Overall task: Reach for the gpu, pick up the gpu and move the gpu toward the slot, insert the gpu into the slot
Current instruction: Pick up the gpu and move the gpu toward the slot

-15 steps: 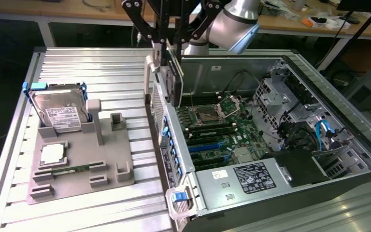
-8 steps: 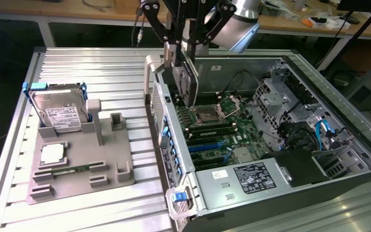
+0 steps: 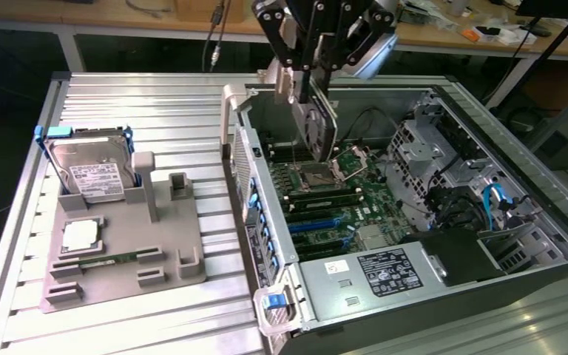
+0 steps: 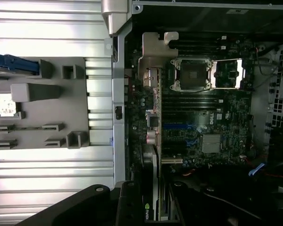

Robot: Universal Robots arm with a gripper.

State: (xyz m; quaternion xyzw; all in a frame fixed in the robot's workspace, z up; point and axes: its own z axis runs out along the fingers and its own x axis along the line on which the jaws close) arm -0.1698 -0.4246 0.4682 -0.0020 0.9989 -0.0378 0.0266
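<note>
Three parts sit on a grey holder (image 3: 171, 259) at the exterior view's left: a hard drive (image 3: 92, 174) standing upright in a blue frame, a square chip (image 3: 82, 235) lying flat in front of it, and a narrow memory stick (image 3: 106, 259) lower down. The holder lies on a ribbed metal surface (image 3: 146, 103). Moving across, the tool (image 3: 306, 92) hangs over the open computer case (image 3: 521, 222), clamped on the gpu (image 3: 316, 132), which hangs on edge straight below it with its lower end well above the motherboard (image 3: 363, 192), near the square metal processor socket (image 3: 319, 174). From the wrist view I see the card edge-on, silver bracket at the far end and the fingers gripping the near end. The slot (image 4: 179, 126) is a blue strip on the board, just beside the card's line and apart from it; the card is not seated. Further right in the case are a silver drive cage (image 3: 427, 148), a blue cable (image 3: 496, 196) and a silver panel with a white label (image 3: 387, 270). Behind everything runs a second, wooden surface (image 3: 166, 15) strewn with cables.
</note>
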